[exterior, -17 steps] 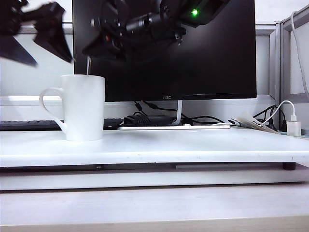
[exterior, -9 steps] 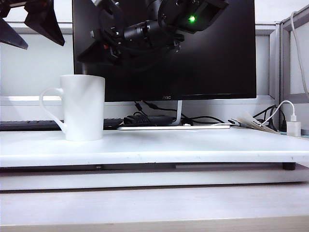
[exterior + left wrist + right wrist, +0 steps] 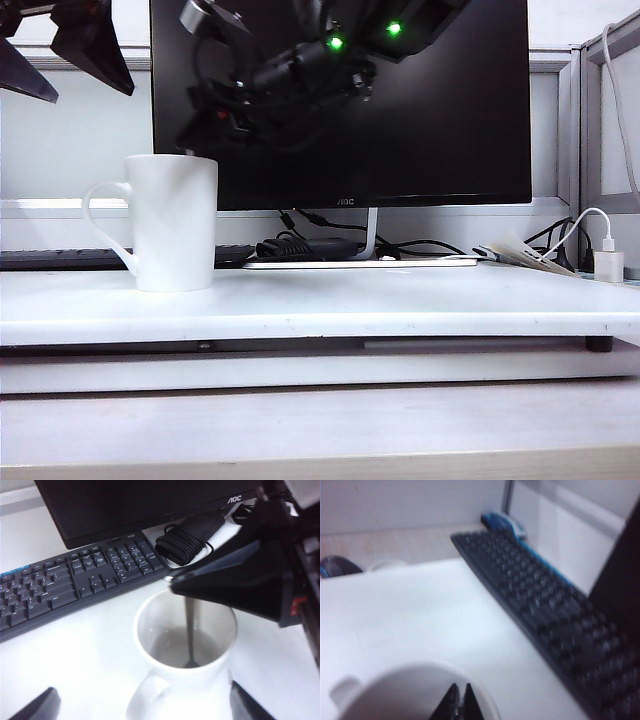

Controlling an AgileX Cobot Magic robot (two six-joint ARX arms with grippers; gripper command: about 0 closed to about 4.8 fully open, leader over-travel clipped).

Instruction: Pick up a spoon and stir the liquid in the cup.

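Note:
The cup (image 3: pixel 172 222), a tall white mug, stands on the left of the white table with its loop handle to the left. My right gripper (image 3: pixel 200 118) hangs just above its rim in front of the monitor. In the right wrist view the right gripper (image 3: pixel 460 692) is shut on the thin spoon over the cup (image 3: pixel 390 677). The left wrist view shows the spoon (image 3: pixel 191 630) running straight down into pale grey liquid (image 3: pixel 172 647) in the cup (image 3: pixel 150 630). My left gripper (image 3: pixel 92 92) is open, high above and left of the cup, holding nothing; its fingers (image 3: pixel 40 706) frame the mug.
A black monitor (image 3: pixel 440 110) stands behind the table, with a black keyboard (image 3: pixel 70 582) and a coiled cable bundle (image 3: pixel 187 539) at its foot. A white charger (image 3: pixel 608 262) and papers lie at the right. A blue mouse (image 3: pixel 502 524) lies beyond the keyboard.
The left gripper rose and then held still. The right gripper turned at the wrist above the cup. The spoon handle seen above the rim a second ago no longer shows in the exterior view.

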